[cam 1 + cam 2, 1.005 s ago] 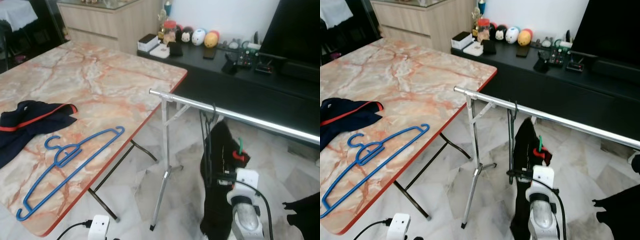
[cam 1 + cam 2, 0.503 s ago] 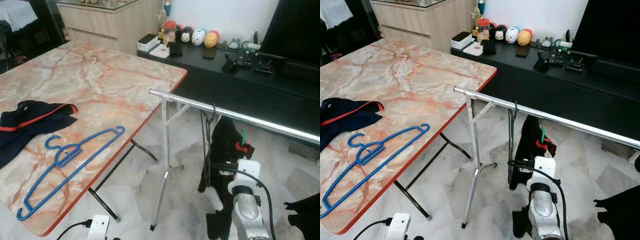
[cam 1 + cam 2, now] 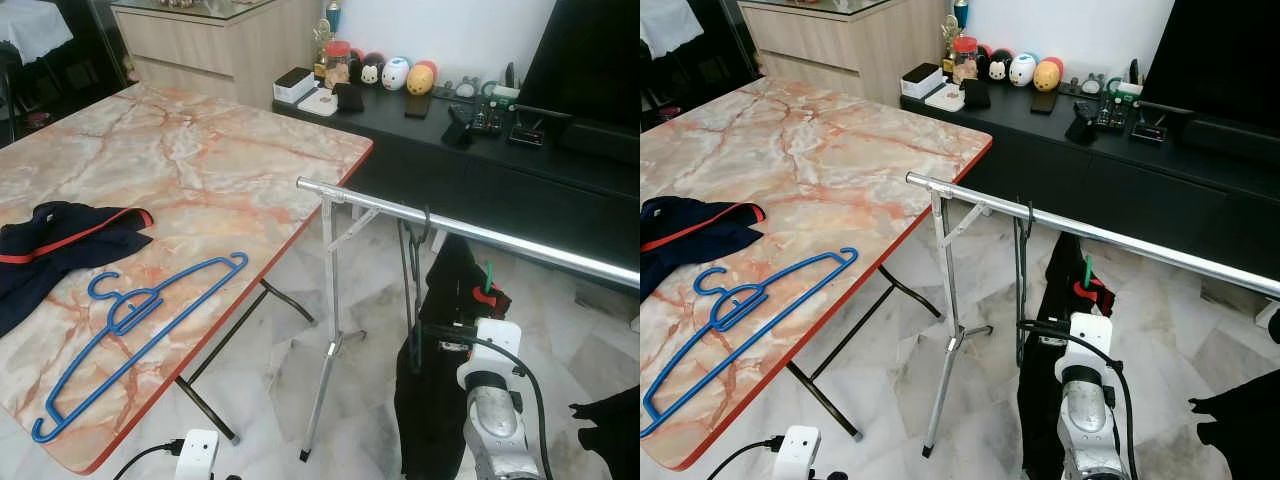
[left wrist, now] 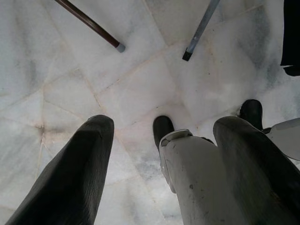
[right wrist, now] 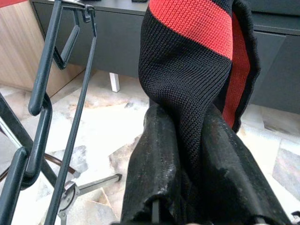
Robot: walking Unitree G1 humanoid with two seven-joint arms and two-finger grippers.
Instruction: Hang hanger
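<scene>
Marble floor tiles run under a folding table [image 3: 300, 130] with a veined pink top, and beside it stands a metal rail [image 3: 470, 232] on thin legs, with a dark TV cabinet [image 3: 520, 170] behind. The right gripper [image 5: 197, 154] is below the rail with its two black fingers clamped on a fold of black knit garment with a red band [image 5: 197, 70]. That garment is on a green hanger [image 3: 412, 290] whose hook is not yet over the rail. The garment looks soft and limp, so it will sag and swing wherever it is held; the hanger looks stiff and light, and its hook seems likely to slide along the smooth rail if tugged sideways once hung. Holding the cloth gives little control over the hanger, so the shoulder bar or neck would be the surer place to take hold.

A second hanger, the blue hanger [image 3: 130, 335], lies flat on the table next to a dark blue shirt [image 3: 60, 245]. It looks thin, springy plastic, easiest to pinch at the neck below its hook.

The left gripper [image 4: 159, 154] hangs idle above the floor, fingers apart and holding nothing.
</scene>
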